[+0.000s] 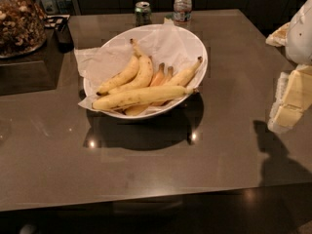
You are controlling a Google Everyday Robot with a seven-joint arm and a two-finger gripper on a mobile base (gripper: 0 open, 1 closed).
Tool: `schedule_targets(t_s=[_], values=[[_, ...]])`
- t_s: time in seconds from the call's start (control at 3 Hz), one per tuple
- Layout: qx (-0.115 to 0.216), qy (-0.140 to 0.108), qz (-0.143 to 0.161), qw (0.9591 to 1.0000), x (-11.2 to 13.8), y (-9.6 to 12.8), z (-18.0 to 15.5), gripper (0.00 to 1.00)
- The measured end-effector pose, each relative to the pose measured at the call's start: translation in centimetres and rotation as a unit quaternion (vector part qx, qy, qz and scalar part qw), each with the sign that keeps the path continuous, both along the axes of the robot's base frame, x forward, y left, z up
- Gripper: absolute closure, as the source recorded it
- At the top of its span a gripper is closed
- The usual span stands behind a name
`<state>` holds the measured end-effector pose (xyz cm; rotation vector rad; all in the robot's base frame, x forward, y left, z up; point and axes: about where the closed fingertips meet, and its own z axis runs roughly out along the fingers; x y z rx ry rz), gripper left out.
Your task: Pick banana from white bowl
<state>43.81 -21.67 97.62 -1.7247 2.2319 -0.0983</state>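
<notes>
The banana (pixel 141 97) is the longest, nearly straight yellow one with brown speckles. It lies across the front of the pile in the white bowl (pixel 197 52), which is lined with crumpled white paper and stands at the middle of the brown table. Shorter curved yellow bananas (pixel 131 74) and orange-tinted ones (pixel 158 77) lie behind it. My gripper (pixel 291 100), white with pale yellow parts, hangs at the right edge of the view, well to the right of the bowl and apart from it, holding nothing that I can see.
A green can (pixel 143 12) and a small water bottle (pixel 182 6) stand behind the bowl at the table's far edge. A glass jar of snacks (pixel 19 21) stands at the far left. The table's front edge (pixel 146 201) runs along the bottom.
</notes>
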Motion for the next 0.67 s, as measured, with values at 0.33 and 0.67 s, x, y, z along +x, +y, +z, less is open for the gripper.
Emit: schedule_targets(t_s=[0.33,0.67], values=[[0.002,-0.002,0.001,1.0,0.0,0.1,0.1,0.0],[0.038,-0.002,0.014,0.9992,0.1,1.7,0.4,0.0]])
